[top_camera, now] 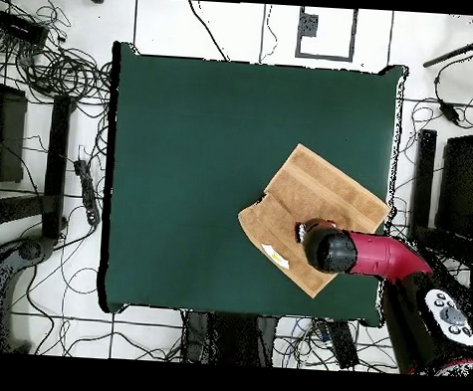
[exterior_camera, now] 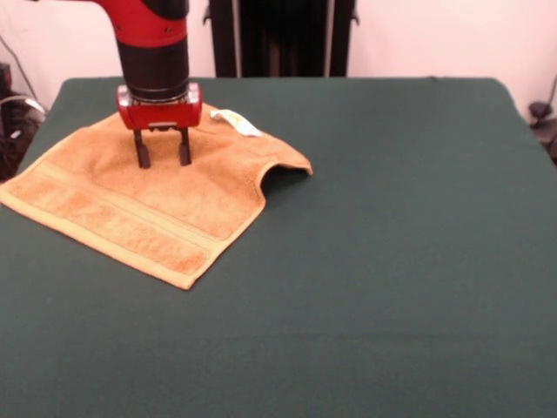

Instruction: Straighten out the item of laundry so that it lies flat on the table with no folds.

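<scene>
- The towel [exterior_camera: 148, 205] lies at the upper left of the front view on the green bench [exterior_camera: 392, 261]. Its right corner is humped and tucked under; a white tag [exterior_camera: 237, 123] shows at the far edge.
- The gripper [exterior_camera: 162, 160] hangs over the towel's far half, fingers apart, empty.
- Best next move, I judge: pinch the folded corner low and draw it outward to the right.
- Nothing else rests on the bench. In the overhead view, cables [top_camera: 59, 68] litter the floor.
</scene>
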Tool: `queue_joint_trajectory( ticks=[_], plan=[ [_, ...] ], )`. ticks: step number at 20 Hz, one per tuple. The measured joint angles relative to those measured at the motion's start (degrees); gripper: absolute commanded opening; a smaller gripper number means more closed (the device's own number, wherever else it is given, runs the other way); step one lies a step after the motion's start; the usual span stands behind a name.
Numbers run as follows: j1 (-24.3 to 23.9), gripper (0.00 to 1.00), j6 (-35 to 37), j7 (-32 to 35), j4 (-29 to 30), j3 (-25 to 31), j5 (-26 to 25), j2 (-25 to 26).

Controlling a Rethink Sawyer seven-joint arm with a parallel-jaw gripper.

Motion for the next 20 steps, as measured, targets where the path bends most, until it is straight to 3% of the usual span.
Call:
queue_joint_trajectory(
  ticks=[20],
  plan=[
    [0.1, 1.0, -1.0, 0.0, 0.4, -1.3, 3.7, 0.1]
  ],
)
